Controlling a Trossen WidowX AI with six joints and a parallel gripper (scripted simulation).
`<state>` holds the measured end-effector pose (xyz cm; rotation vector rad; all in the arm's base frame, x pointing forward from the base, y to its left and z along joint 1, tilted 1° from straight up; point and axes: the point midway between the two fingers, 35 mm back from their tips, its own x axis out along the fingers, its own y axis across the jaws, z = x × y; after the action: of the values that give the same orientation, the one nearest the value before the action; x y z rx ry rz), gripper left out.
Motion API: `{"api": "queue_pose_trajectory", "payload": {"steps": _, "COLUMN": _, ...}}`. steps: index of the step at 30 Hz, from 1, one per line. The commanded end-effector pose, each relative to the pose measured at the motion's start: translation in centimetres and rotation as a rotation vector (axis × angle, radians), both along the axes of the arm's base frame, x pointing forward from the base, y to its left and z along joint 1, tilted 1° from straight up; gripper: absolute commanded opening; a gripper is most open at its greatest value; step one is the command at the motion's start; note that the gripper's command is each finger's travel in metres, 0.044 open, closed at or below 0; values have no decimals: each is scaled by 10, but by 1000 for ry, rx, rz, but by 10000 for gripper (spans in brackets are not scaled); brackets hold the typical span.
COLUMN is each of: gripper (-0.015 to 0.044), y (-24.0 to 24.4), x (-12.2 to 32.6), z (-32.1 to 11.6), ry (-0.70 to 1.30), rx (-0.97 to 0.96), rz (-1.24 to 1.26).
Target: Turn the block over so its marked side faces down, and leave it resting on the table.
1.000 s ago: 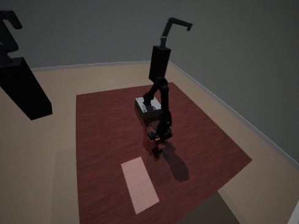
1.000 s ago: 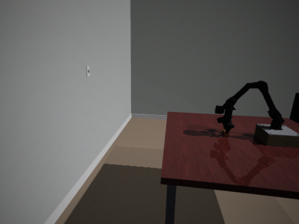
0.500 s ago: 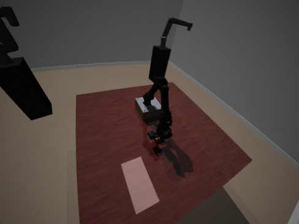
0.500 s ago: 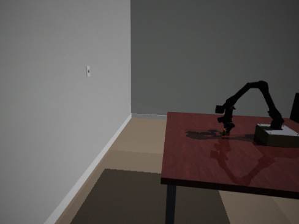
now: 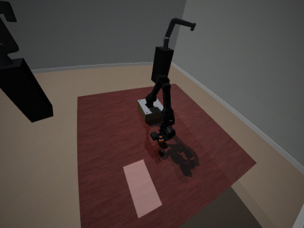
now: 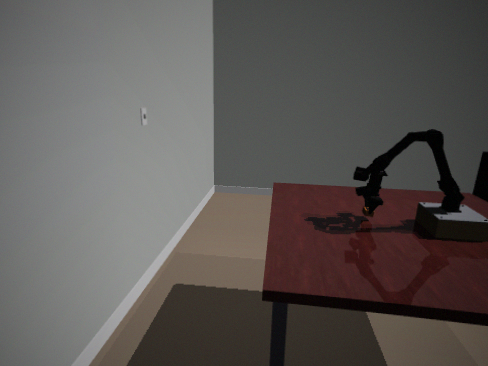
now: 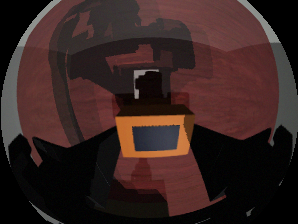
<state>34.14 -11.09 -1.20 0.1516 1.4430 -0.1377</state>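
The orange block (image 5: 161,139) (image 6: 367,211) (image 7: 125,145) is held a little above the dark red table (image 5: 103,140) (image 6: 310,265). Its marked side, a dark blue rectangle (image 7: 155,138) in an orange border, faces the wrist camera in the wrist view. My gripper (image 5: 161,137) (image 6: 368,210) (image 7: 155,128) points down and is shut on the block, with a black finger on either side. The block's underside is hidden, and its details are too small in the top and exterior views.
The arm's base box (image 5: 153,118) (image 6: 427,224) stands on the table behind the gripper. A pale pink rectangle (image 5: 142,188) lies on the table nearer the top camera. The table's edge (image 6: 350,305) shows in the exterior view. The arm's shadow (image 5: 184,159) falls beside the gripper.
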Motion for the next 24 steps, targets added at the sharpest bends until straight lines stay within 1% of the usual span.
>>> {"api": "queue_pose_trajectory", "payload": {"steps": 1, "gripper": 0, "y": 0, "x": 0, "z": -3, "ry": -65, "rx": -8, "rz": -4}}
{"api": "queue_pose_trajectory", "payload": {"steps": 24, "gripper": 0, "y": 2, "x": -8, "z": -3, "ry": -432, "rx": -79, "rz": -8}}
